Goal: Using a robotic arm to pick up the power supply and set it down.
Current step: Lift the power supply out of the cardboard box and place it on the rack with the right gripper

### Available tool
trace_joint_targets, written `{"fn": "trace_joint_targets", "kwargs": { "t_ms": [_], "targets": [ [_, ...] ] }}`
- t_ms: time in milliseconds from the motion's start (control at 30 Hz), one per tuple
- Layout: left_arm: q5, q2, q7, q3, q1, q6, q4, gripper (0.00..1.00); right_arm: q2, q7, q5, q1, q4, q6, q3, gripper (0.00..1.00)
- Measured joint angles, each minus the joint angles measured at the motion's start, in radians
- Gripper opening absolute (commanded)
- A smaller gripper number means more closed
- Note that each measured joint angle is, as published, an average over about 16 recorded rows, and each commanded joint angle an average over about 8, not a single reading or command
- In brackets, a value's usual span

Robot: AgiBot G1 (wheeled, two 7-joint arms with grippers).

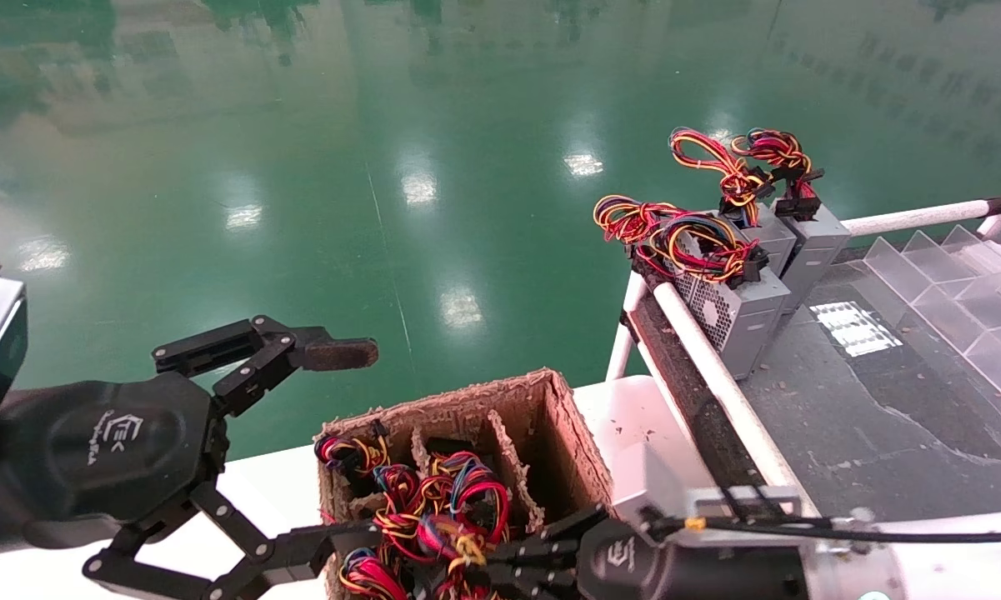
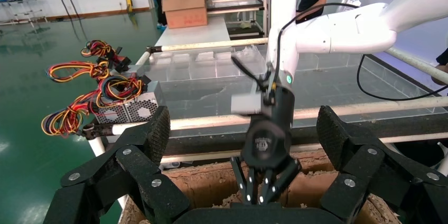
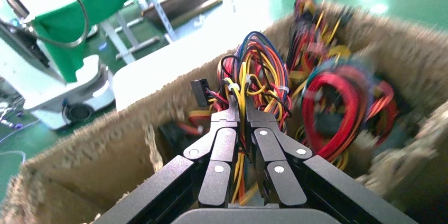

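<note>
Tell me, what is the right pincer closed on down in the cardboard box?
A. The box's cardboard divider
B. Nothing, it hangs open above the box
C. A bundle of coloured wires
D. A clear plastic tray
C: in the right wrist view the right pincer has its black fingers pressed together around a wire bundle inside the box, while in the head view the left pincer stands open beside the box.

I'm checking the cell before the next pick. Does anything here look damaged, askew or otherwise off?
The cardboard box looks worn: its rim and dividers are ragged and frayed. The right gripper is closed on a wire bundle, not on a metal case. The left gripper is open beside the box. Three power supplies stand upright on the conveyor's edge.
</note>
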Motion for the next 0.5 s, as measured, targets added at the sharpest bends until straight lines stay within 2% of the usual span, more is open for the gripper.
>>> {"fn": "trace_joint_targets", "kwargs": {
  "t_ms": [500],
  "targets": [
    [0.000, 0.000, 0.000, 0.000, 0.000, 0.000, 0.000, 1.00, 0.136, 0.063, 0.204, 0.008, 0.130, 0.016, 0.149, 0.00]
  ]
}}
